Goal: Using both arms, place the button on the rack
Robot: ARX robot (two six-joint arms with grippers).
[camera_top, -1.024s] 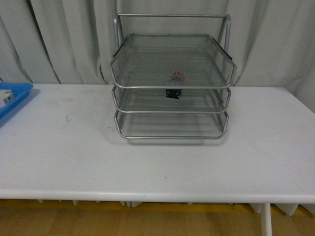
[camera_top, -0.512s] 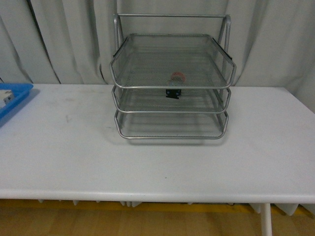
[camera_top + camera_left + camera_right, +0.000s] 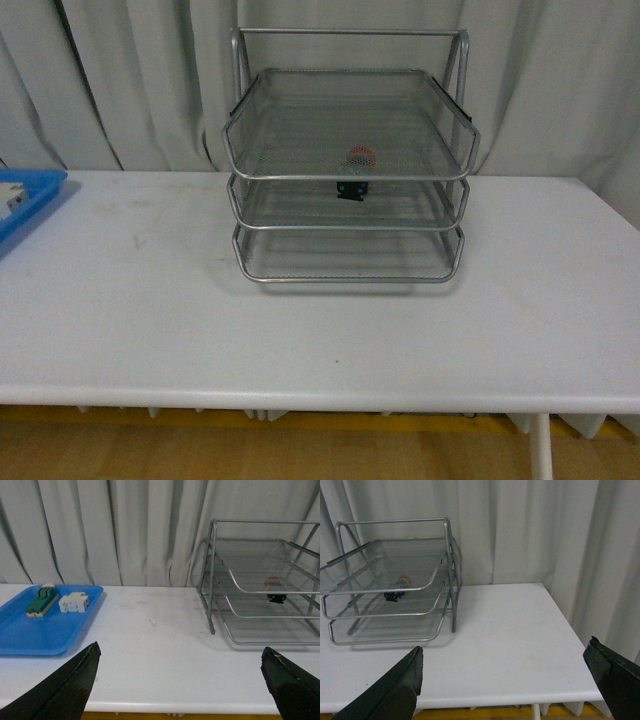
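Note:
The button (image 3: pixel 352 188), a red cap on a dark body, sits in the middle tier of the silver wire rack (image 3: pixel 350 31), its cap seen through the top tray's mesh. In the front view neither arm shows. In the left wrist view the button (image 3: pixel 276 598) lies inside the rack (image 3: pixel 212 580), far beyond my left gripper (image 3: pixel 181 649), which is open and holds nothing. The right wrist view also shows the button (image 3: pixel 393 596) in the rack (image 3: pixel 451 580), well away from my open, empty right gripper (image 3: pixel 505 645).
A flat blue tray (image 3: pixel 45 630) lies at the table's left end (image 3: pixel 25 205), holding a green-and-beige block (image 3: pixel 41 601) and a white breaker (image 3: pixel 74 603). Pale curtains hang behind the white table (image 3: pixel 320 330). Both grippers hover near the table's front edge.

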